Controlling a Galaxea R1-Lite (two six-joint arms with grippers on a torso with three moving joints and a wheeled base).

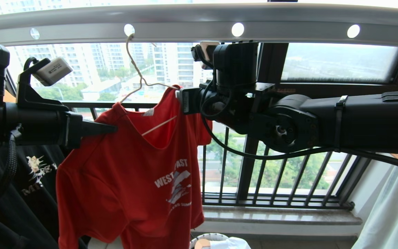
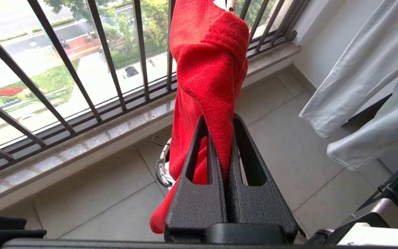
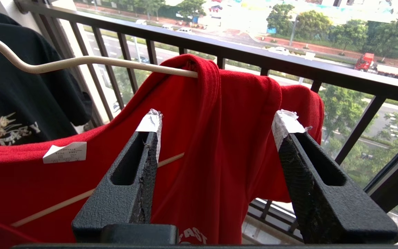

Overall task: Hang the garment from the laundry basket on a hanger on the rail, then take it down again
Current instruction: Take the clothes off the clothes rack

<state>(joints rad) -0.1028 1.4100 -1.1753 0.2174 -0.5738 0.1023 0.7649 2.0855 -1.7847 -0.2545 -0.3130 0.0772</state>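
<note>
Basket (image 1: 208, 238) holding pale cloth, left hand (image 1: 111, 129) pinching garment (image 1: 130, 180)

blk tee (image 1: 29, 186), window railing (image 1: 275, 180), pale garment (image 2: 365, 86)

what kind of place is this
Probably a high-rise apartment's laundry balcony: a drying rail with a hanger holding a red T-shirt, a barred railing, and towers and streets outside.
</note>
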